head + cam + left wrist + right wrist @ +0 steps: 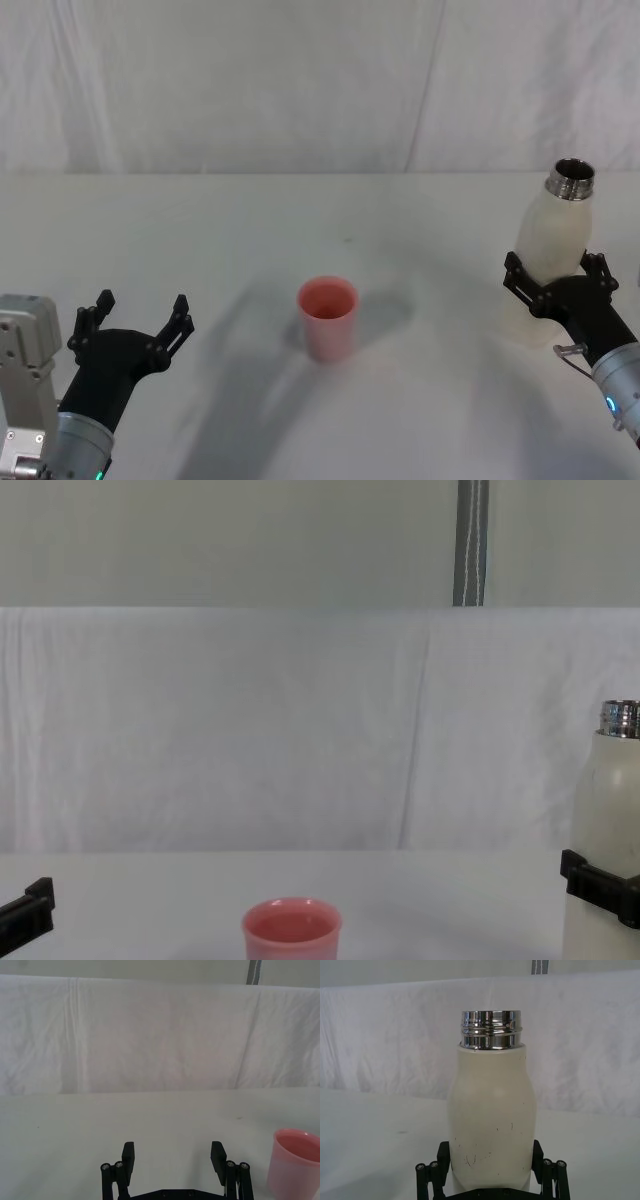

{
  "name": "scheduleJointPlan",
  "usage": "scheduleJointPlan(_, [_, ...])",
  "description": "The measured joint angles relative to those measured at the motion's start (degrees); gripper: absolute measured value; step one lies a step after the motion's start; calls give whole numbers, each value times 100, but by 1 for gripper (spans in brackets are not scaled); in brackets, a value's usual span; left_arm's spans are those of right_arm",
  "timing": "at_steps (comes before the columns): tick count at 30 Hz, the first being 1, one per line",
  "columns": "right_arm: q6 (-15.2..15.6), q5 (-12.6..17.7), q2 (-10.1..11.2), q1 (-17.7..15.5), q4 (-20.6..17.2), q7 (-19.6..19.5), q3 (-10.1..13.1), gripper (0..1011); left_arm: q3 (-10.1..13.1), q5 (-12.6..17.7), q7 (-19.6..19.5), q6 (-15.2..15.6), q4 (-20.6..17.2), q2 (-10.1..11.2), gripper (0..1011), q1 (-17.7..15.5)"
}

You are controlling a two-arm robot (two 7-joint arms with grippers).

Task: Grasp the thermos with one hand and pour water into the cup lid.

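The cream-white thermos (553, 235) stands upright at the right of the table, its steel neck (491, 1029) uncapped. My right gripper (556, 272) is open, one finger on each side of the thermos's lower body (491, 1125), spread as wide as the left gripper's. The pink cup lid (327, 317) stands upright at the table's middle, also seen in the chest view (292, 931) and in the left wrist view (294, 1162). Low at the near left, my left gripper (140, 317) is open with nothing between its fingers (128, 1160). No water stream shows.
A white cloth hangs as a backdrop (250, 730) behind the table. A grey pole (470, 542) stands beyond the backdrop. Bare table lies between the cup lid and each gripper.
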Motion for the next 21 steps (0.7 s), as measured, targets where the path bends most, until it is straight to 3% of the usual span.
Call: scheduleJointPlan(21, [4, 90, -21, -110, -161, -15, 53, 1001, 0, 0, 0, 0, 0, 0, 1001, 0])
